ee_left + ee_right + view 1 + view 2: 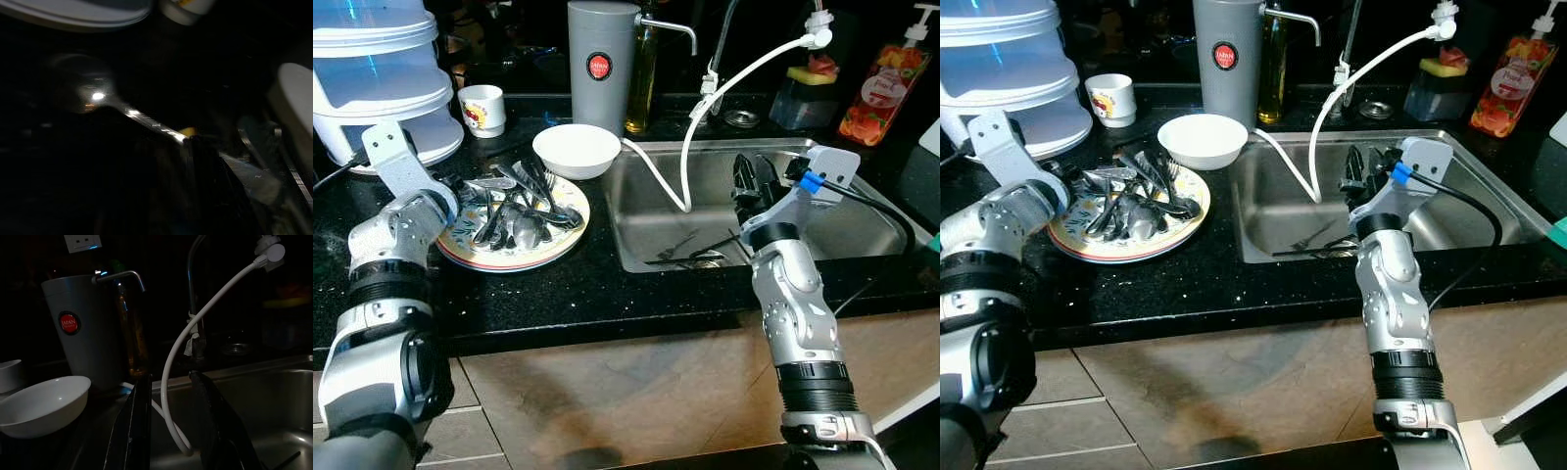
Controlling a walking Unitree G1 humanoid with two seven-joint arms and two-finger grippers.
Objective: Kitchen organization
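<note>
On the black surface (607, 284), a patterned plate (480, 257) piled with cutlery (514, 206) sits beside a white bowl (576, 150). Just at the plate's edge, the left end effector (195, 147) pinches a spoon (93, 95) by its handle. Above the sink (651, 230), the right end effector (168, 421) hovers with fingers parted, empty.

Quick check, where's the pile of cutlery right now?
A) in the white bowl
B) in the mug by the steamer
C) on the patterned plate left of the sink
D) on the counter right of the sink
C: the cutlery is heaped on the patterned plate, which sits on the black counter left of the sink; the white bowl behind the plate looks empty.
</note>
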